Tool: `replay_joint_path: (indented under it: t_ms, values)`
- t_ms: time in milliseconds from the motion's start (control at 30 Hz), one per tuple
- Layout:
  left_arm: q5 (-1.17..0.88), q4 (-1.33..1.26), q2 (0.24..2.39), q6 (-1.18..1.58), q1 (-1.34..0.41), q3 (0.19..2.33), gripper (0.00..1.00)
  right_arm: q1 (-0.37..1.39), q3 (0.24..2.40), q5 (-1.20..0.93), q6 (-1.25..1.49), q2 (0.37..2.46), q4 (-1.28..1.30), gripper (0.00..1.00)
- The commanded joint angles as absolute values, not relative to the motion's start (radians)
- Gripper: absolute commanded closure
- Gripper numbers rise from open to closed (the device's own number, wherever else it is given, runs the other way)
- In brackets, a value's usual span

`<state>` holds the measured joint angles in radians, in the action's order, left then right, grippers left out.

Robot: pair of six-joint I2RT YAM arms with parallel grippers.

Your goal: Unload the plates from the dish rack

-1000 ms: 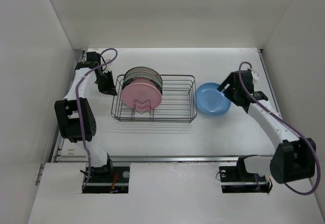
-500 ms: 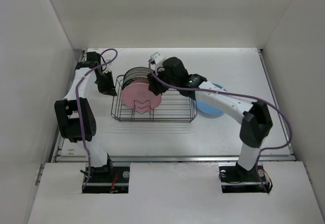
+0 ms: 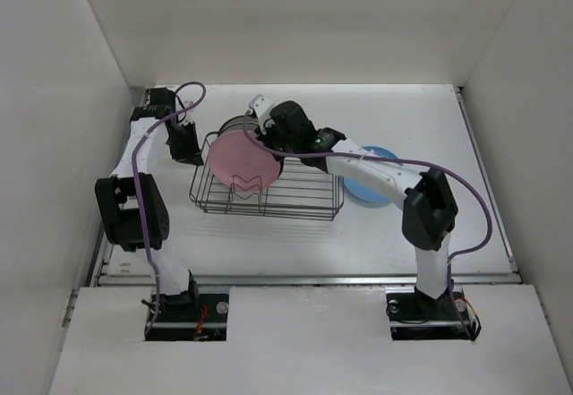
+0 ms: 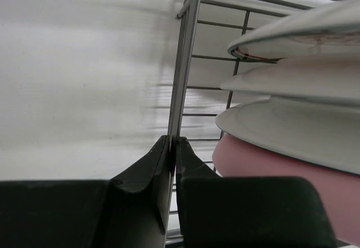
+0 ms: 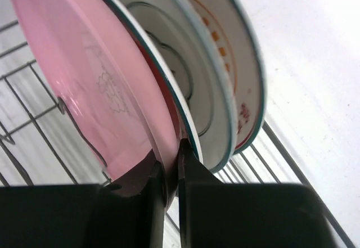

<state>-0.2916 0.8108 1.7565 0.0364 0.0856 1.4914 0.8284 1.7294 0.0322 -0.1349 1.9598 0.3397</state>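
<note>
At the end of the dish rack (image 3: 309, 209), the left gripper (image 4: 172, 145) pinches its rim wire; the right gripper (image 5: 171, 161) clamps the pink plate (image 5: 84, 79) by its edge

Half of the light blue plate (image 3: 365, 194) hidden under the right arm (image 3: 376, 173), rear plates (image 3: 235, 126) mostly masked by the pink plate (image 3: 237, 158)

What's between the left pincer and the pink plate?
Only the dish rack's end wall, whose wire the left pincer clamps; the pink plate stands just inside it. The left wrist view shows this best.
</note>
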Motion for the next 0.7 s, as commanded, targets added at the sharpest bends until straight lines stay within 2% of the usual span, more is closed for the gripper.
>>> replay_joint_path:
  t_ms: [0,100,333,433,533,667]
  values:
    - [-0.273,0.885,1.758,0.075,0.092,1.502,1.0,0.856,1.784,-0.009,-0.031,1.924,0.333,1.0]
    - [-0.253,0.885,1.758,0.075,0.092,1.502,1.0,0.856,1.746,0.031,-0.019,1.798,0.257,1.0]
    - [-0.253,0.867,1.749,0.075,0.092,1.474,1.0,0.813,1.546,0.305,0.133,1.433,0.015,1.0]
    - [-0.253,0.867,1.749,0.084,0.092,1.474,1.0,0.714,1.484,0.38,0.265,1.349,0.093,1.0]
    - [-0.253,0.867,1.749,0.084,0.092,1.474,1.0,0.596,1.346,0.371,0.404,1.249,0.146,1.0]
    - [-0.233,0.867,1.73,0.084,0.092,1.474,1.0,0.427,1.215,0.328,0.608,1.194,0.343,1.0]
